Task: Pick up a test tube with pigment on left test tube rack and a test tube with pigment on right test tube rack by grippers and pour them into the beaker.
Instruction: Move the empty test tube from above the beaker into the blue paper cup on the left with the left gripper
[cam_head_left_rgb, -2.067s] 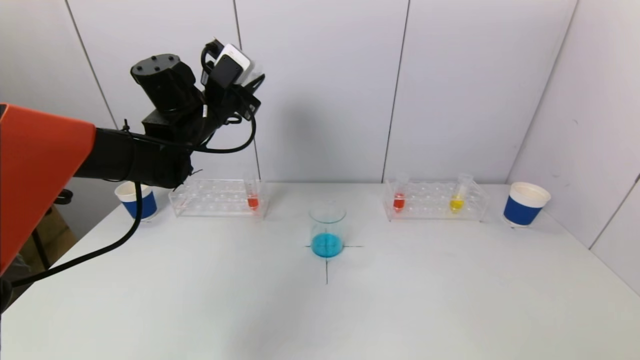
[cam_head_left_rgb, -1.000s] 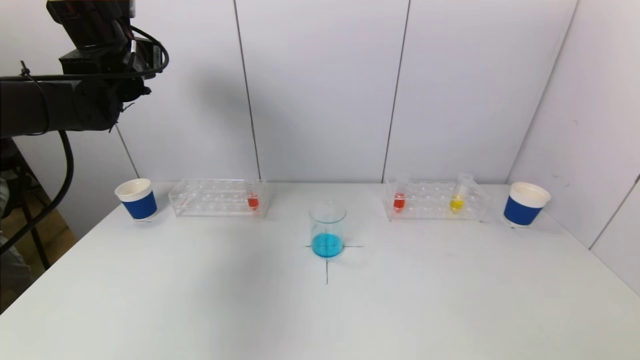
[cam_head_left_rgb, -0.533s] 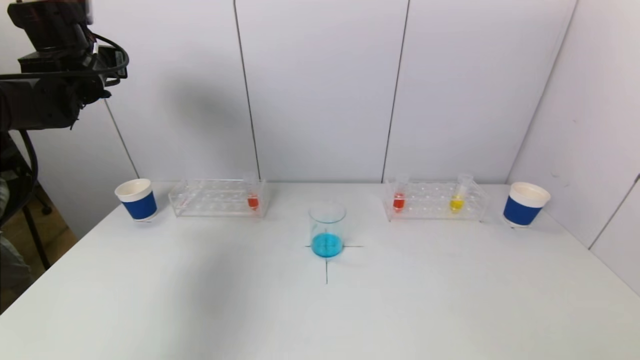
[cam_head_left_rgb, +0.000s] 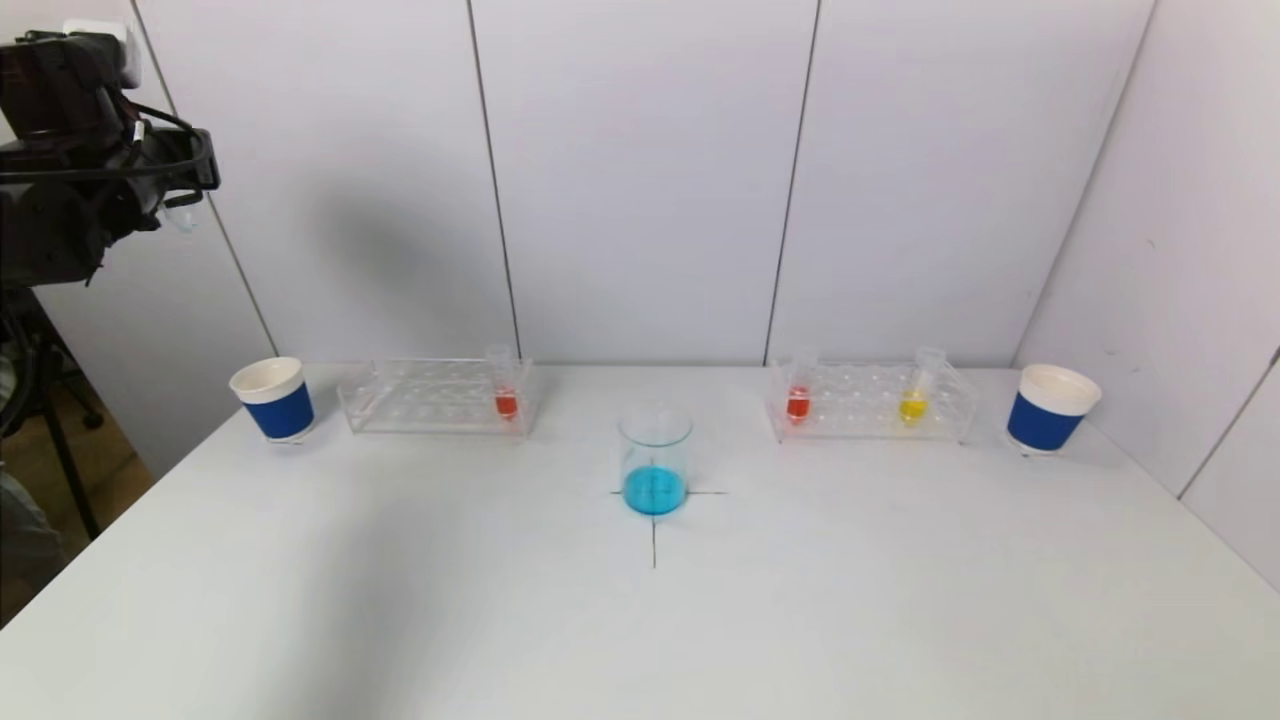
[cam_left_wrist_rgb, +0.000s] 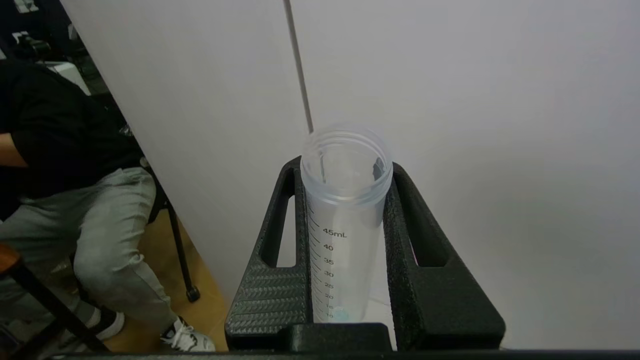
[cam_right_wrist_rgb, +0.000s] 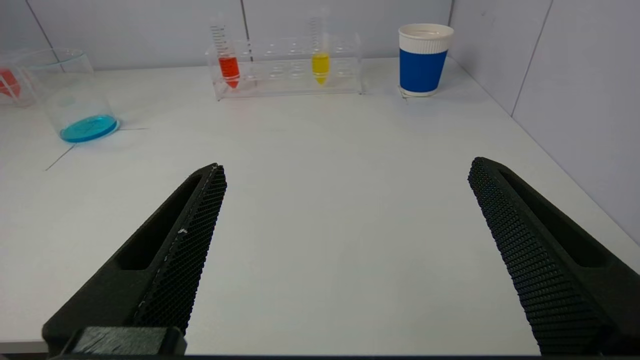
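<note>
Tube (cam_left_wrist_rgb: 345, 220): clamped between the closed jaws of the left gripper (cam_left_wrist_rgb: 345, 280); nearly empty, a faint blue trace seen at its tip.
Left gripper: raised high at the far left, beyond the tabletop (cam_head_left_rgb: 400, 600) edge.
Right gripper (cam_right_wrist_rgb: 345, 240): jaws spread wide, nothing held, low over the near tabletop.
Beaker (cam_head_left_rgb: 654, 460): placed on a cross mark at centre; blue liquid held inside.
Left rack (cam_head_left_rgb: 435, 396): one red tube (cam_head_left_rgb: 505, 385) seated at its right end.
Right rack (cam_head_left_rgb: 870, 402): red and yellow tubes seated.
Cups: one placed outside each rack.
</note>
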